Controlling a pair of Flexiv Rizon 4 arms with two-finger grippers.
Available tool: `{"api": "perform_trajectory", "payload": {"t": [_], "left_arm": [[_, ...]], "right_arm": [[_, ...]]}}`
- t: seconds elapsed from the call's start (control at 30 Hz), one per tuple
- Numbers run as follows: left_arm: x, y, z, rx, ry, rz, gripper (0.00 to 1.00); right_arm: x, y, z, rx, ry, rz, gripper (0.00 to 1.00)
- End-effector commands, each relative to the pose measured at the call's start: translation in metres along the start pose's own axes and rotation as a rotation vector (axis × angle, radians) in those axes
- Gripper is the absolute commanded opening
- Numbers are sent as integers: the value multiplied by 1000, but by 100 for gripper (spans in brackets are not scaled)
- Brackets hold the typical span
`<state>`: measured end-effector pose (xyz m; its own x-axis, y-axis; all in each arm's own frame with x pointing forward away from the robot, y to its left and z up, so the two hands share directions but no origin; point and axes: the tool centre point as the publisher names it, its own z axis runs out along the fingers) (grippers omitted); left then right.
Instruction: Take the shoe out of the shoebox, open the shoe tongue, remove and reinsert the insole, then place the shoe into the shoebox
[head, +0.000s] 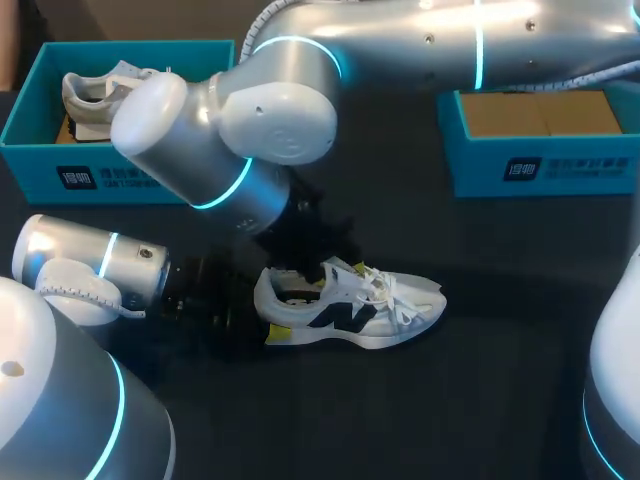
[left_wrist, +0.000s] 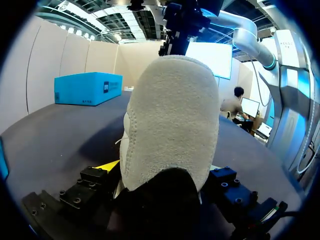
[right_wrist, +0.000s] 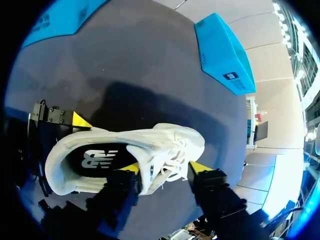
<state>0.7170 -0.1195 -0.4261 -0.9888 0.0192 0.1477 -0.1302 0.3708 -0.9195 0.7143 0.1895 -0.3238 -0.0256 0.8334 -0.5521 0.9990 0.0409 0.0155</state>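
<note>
white shoe (head: 350, 305) with black logo, yellow gripper fingertip at its heel, teal shoeboxes (head: 120, 175), black table (head: 480, 390)

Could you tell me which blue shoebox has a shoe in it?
The left shoebox, holding a pale shoe; the right shoebox shows only brown lining.

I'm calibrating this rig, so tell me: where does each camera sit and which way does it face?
Head view: above and behind, looking down on the table; left arm and right arm show.
Left wrist view: low over the table, facing the shoe heel-on; left gripper clamps it.
Right wrist view: above the shoe, looking down; right gripper straddles its laces.
Shared: all three show the shoe.
</note>
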Motion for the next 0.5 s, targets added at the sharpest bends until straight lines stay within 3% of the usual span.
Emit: {"api": "perform_trajectory", "payload": {"t": [0.03, 0.23, 0.3, 0.5], "left_arm": [[-2, 2, 2, -2, 0, -1, 0], [-2, 2, 2, -2, 0, -1, 0], [-2, 2, 2, -2, 0, -1, 0], [-2, 2, 2, -2, 0, -1, 0]], "right_arm": [[-6, -7, 1, -9, 9, 261, 34], [-12, -8, 5, -17, 39, 268, 14], [-13, -7, 5, -19, 48, 262, 0], [-17, -5, 8, -56, 131, 232, 0]]}}
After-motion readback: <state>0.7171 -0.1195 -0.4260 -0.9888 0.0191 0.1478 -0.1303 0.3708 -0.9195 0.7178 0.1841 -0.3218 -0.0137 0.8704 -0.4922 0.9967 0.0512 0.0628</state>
